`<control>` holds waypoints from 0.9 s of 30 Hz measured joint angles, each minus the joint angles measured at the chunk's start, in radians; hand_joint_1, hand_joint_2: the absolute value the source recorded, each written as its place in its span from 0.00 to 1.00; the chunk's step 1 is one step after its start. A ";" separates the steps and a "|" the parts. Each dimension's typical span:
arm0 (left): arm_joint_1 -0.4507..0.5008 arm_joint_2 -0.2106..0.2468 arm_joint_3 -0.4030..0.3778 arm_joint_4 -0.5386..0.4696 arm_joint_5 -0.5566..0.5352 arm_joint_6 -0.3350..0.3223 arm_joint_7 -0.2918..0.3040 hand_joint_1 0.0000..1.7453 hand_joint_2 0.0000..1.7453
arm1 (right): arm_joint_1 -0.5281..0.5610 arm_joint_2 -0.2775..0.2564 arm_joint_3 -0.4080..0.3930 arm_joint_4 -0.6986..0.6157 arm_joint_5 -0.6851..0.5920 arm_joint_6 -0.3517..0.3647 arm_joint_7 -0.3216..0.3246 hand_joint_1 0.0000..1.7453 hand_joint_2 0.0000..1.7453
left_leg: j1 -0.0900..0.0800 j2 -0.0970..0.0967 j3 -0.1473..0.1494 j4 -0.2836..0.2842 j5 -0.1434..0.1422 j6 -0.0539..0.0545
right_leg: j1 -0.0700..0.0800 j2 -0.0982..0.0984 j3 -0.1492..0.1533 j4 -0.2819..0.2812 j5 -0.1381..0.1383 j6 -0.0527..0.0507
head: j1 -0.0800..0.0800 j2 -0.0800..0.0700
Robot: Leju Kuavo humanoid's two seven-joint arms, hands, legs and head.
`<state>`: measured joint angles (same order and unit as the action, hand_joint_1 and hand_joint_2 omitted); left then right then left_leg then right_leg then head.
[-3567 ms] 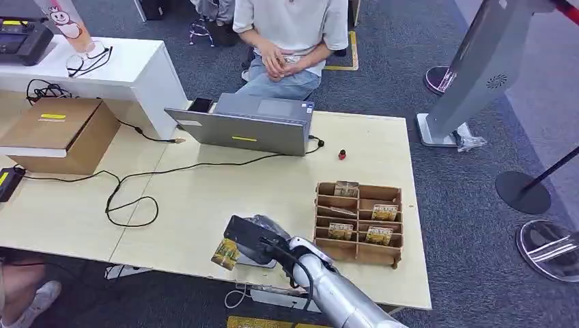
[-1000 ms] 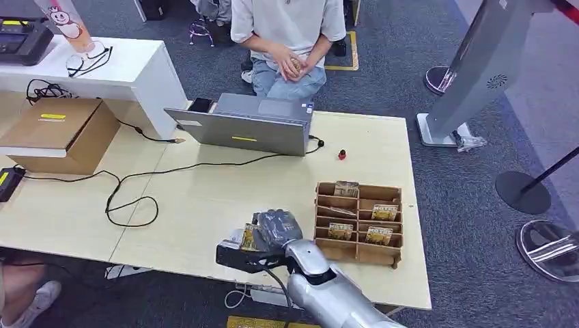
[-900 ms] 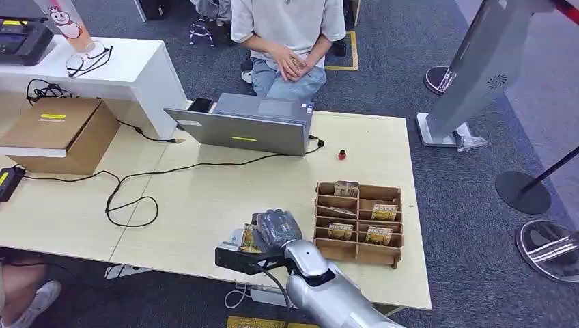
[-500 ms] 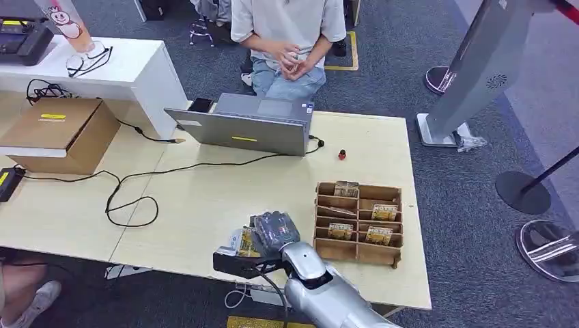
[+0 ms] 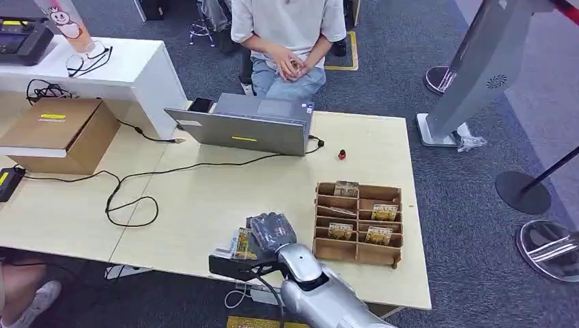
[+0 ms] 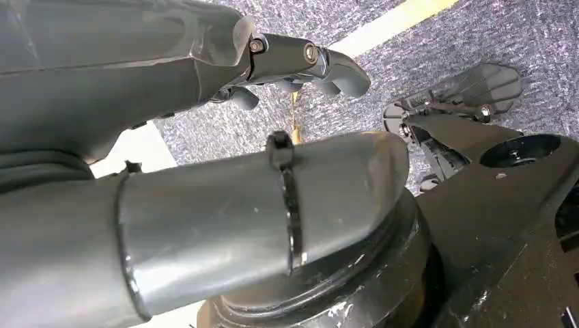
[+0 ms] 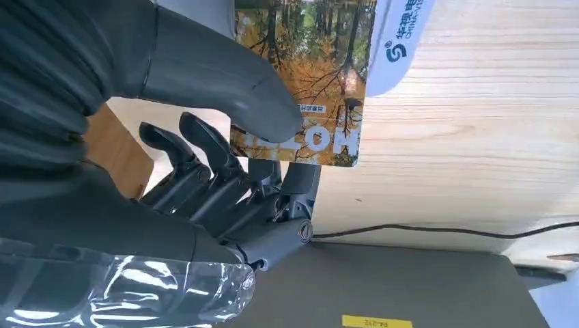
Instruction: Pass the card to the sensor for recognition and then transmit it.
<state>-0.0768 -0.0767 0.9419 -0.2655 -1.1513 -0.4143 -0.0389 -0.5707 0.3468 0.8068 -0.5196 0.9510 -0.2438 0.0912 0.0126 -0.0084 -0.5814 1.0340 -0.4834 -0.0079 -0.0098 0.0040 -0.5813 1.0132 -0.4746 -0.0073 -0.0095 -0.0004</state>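
The right hand [image 7: 225,171] pinched the autumn-forest printed card [image 7: 307,89] between thumb and fingers over the white sensor [image 7: 396,41] on the pale wooden counter [image 7: 478,137], apparently for reading.

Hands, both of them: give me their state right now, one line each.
Left hand: holds nothing, fingers extended, hanging above the carpet.
Right hand: holds the card under its thumb, over the table.

Silver arm [image 5: 321,294], dark grey hand [image 5: 272,231]
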 joint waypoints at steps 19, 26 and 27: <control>-0.010 0.001 -0.021 0.000 -0.013 -0.007 0.016 0.00 0.00 | -0.023 0.002 0.000 0.085 0.002 0.000 0.064 1.00 1.00 | 0.000 0.000 0.000 0.000 0.000 0.000 | 0.000 0.000 0.000 0.000 0.001 0.000 | 0.000 0.000; -0.015 0.002 -0.031 0.000 -0.015 -0.007 0.016 0.00 0.00 | -0.026 0.002 -0.006 0.094 0.002 -0.001 0.064 1.00 1.00 | 0.000 0.000 0.000 0.000 0.001 0.000 | 0.000 0.000 0.000 0.000 0.001 -0.001 | 0.000 0.000; -0.015 0.002 -0.034 0.000 -0.015 -0.007 0.016 0.00 0.00 | -0.026 0.002 -0.008 0.094 0.002 -0.001 0.064 1.00 1.00 | 0.000 0.000 0.000 0.000 0.001 0.000 | 0.000 0.000 0.000 0.000 0.001 -0.001 | 0.000 0.000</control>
<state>-0.0922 -0.0751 0.9079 -0.2655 -1.1666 -0.4215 -0.0225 -0.5966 0.3483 0.7988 -0.4253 0.9533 -0.2449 0.1549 0.0126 -0.0082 -0.5812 1.0341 -0.4828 -0.0078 -0.0098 0.0042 -0.5814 1.0131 -0.4738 -0.0079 -0.0091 -0.0004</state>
